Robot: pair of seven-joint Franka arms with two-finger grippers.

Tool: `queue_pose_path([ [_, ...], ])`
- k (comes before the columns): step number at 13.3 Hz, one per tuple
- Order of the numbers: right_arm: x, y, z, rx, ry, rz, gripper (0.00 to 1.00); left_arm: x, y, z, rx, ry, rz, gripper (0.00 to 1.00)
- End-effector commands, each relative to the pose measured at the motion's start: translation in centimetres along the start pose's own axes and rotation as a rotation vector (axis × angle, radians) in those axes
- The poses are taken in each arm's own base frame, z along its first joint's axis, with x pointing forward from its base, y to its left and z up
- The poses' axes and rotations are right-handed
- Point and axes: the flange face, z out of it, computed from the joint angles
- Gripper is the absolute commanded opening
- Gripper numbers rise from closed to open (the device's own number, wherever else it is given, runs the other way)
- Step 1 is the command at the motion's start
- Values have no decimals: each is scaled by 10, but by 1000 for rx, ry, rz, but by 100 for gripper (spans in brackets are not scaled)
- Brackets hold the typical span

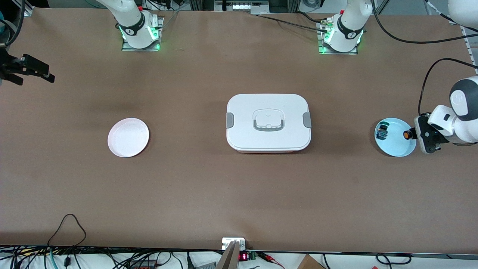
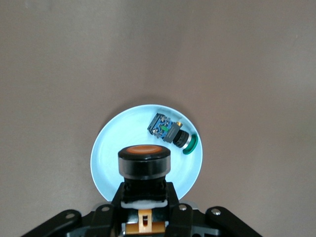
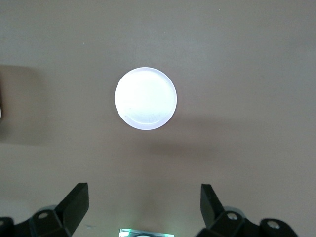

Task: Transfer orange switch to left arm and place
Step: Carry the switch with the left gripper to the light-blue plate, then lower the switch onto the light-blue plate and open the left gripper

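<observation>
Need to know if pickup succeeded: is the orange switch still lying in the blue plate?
No, lifted out: the left gripper is shut on the orange switch, above the blue plate.

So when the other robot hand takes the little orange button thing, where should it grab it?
Probably the black round collar just under the orange cap of the tiny black push-button switch. The left hand, above the light blue round plate, is shut on the switch's lower body, so only that cap end sticks out free. The open right hand should come in from the cap end, fingers either side.
</observation>
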Motion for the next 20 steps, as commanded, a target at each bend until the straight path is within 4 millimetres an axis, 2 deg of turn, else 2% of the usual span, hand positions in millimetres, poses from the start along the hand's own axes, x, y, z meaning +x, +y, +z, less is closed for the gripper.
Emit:
queue_pose_path([
  [1, -1, -5, -2, 18, 7, -16, 100, -15, -10, 18, -4, -14, 73, 0],
  [4, -1, -7, -2, 17, 8, -18, 100, -41, -21, 58, -7, 16, 89, 0],
  [11, -2, -14, -4, 18, 8, 23, 100, -56, -38, 80, 90, 11, 175, 0],
  [14, -1, -39, -4, 14, 4, 71, 100, -68, -40, 99, 88, 15, 165, 0],
  [17, 0, -58, -4, 9, 5, 68, 100, -70, -34, 117, 72, 49, 181, 0],
  [20, -1, -60, -5, 6, 7, 66, 100, -62, -20, 130, 40, 79, 173, 0],
])
